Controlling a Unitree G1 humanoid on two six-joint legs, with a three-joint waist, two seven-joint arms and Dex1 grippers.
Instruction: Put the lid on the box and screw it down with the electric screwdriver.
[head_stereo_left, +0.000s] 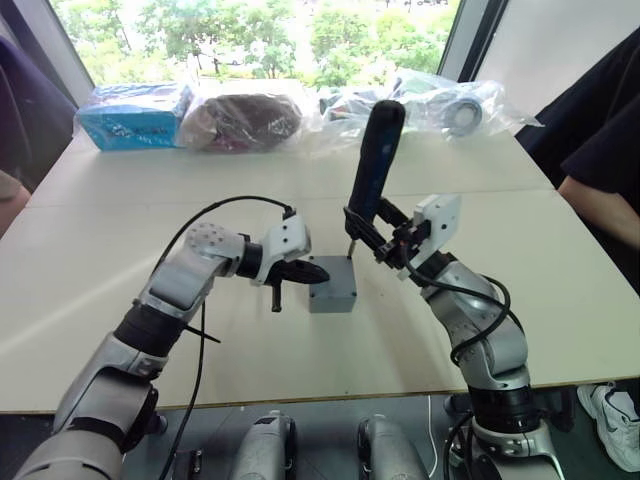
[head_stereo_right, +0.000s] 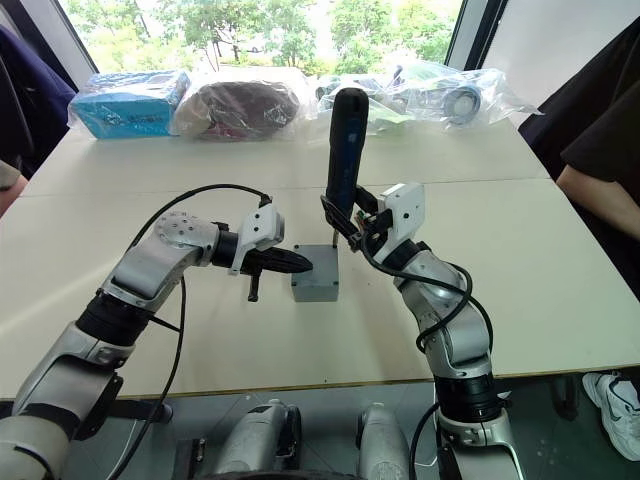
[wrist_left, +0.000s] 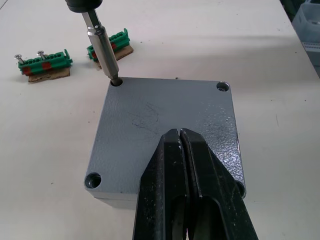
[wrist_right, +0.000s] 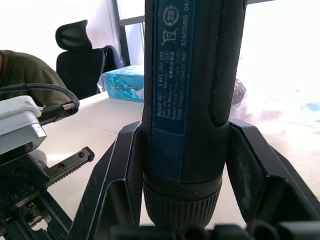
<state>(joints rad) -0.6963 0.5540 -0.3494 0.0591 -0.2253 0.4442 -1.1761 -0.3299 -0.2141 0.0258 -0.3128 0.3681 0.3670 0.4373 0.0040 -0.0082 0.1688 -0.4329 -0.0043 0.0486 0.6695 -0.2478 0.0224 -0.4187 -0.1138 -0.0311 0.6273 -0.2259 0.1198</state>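
The lid (wrist_left: 165, 130) sits on the box (head_stereo_left: 332, 286) near the middle of the bench (head_stereo_left: 120, 300), its edges flush with the box. The left pincer (wrist_left: 181, 150) – fingers pressed together – rests on the lid near one edge. The right pincer (head_stereo_left: 385, 240) pinches the electric screwdriver (head_stereo_left: 373, 165) upright, its bit in a corner hole. Two green connector pieces (wrist_left: 45, 62) lie just beyond – the bench around is open.

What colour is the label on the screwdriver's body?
Blue with white print, on the black screwdriver; the right wrist view shows it best.
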